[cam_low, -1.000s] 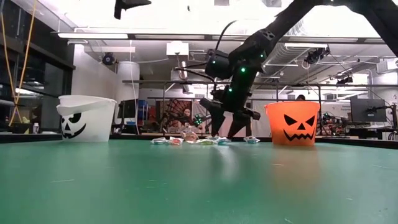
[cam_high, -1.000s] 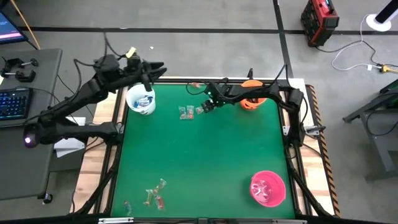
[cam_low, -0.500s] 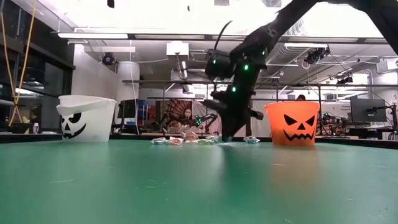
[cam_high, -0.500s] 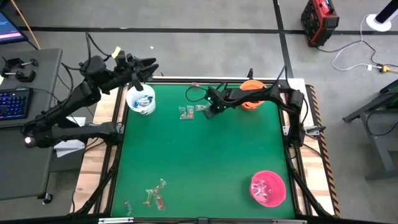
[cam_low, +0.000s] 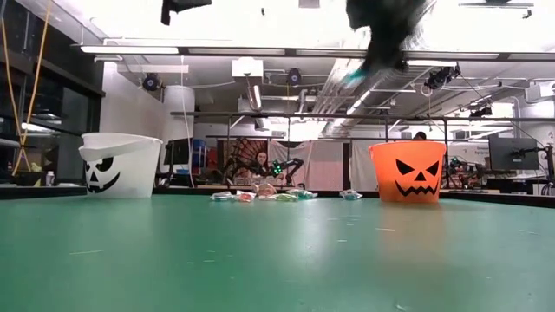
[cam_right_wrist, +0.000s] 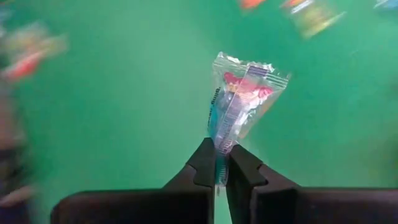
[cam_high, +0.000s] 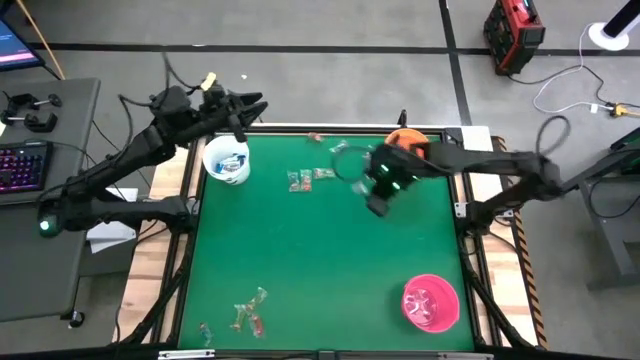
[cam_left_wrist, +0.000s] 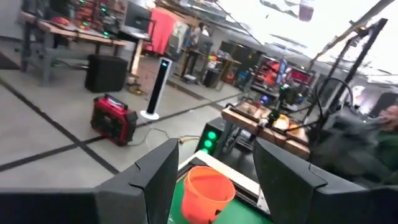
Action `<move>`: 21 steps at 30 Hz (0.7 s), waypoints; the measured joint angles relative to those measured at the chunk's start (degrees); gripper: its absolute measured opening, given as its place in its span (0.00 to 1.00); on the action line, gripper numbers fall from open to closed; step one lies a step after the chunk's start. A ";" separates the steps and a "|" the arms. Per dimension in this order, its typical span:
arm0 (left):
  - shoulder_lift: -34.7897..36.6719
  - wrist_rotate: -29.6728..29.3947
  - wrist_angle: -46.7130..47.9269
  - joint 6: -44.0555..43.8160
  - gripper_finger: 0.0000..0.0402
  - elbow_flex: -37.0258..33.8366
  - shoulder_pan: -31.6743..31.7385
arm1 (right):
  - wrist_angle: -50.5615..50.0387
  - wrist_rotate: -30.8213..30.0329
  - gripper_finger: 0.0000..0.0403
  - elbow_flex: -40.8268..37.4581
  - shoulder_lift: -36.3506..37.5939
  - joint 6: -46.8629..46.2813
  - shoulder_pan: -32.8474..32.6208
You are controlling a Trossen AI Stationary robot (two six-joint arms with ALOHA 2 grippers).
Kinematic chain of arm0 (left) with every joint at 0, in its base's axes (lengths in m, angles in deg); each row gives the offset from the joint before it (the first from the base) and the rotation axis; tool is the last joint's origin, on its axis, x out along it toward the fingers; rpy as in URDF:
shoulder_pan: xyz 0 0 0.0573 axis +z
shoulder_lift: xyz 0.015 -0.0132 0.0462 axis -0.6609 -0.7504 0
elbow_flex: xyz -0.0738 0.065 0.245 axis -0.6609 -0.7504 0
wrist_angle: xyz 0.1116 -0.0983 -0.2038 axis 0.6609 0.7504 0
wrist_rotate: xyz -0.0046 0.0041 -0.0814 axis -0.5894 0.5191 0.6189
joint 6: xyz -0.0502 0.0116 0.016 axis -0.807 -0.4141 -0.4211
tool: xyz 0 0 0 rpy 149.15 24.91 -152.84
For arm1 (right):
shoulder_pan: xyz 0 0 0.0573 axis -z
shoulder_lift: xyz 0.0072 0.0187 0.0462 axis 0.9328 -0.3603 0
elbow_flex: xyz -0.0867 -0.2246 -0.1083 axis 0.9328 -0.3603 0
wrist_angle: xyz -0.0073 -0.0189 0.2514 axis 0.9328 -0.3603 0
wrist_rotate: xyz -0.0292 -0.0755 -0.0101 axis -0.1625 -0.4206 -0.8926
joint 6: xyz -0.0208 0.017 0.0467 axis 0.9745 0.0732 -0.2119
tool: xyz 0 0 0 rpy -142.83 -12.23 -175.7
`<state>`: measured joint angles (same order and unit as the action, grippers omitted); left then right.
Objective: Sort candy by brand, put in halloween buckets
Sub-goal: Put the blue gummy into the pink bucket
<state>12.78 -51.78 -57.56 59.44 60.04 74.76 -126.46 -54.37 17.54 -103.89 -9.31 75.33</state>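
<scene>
between right fingers: clear-wrapped candy.

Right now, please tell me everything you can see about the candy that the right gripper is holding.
The candy is a small sweet in a clear, crinkly wrapper with pink and blue-green print. The right gripper is shut on one end of it, and the rest of the wrapper sticks out past the fingertips. It hangs in the air above the green table, touching nothing but the fingers. Its brand cannot be read.

Green-topped table. Bears a white bucket far left, orange bucket far right, pink bucket near right. Candy clusters: far centre, near left.
</scene>
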 joint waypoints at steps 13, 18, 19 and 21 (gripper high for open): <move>-12.88 13.67 -16.55 -5.23 0.49 0.00 -0.02 | -5.85 9.94 0.01 -0.01 2.81 -49.08 -37.79; -12.98 13.91 -18.13 -4.51 0.49 0.00 0.02 | -0.79 21.65 0.01 -0.04 -3.45 -56.85 -46.31; -12.98 13.92 -18.53 -4.50 0.49 0.00 0.12 | -0.84 23.04 0.01 -0.04 -4.50 -57.32 -47.48; -12.98 14.45 -19.71 -4.55 0.49 0.00 0.59 | -1.91 23.43 0.01 -0.04 -6.05 -58.02 -49.22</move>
<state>-0.20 -37.33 -77.27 54.89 60.04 75.34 -128.37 -30.94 17.49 -109.95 -67.33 26.11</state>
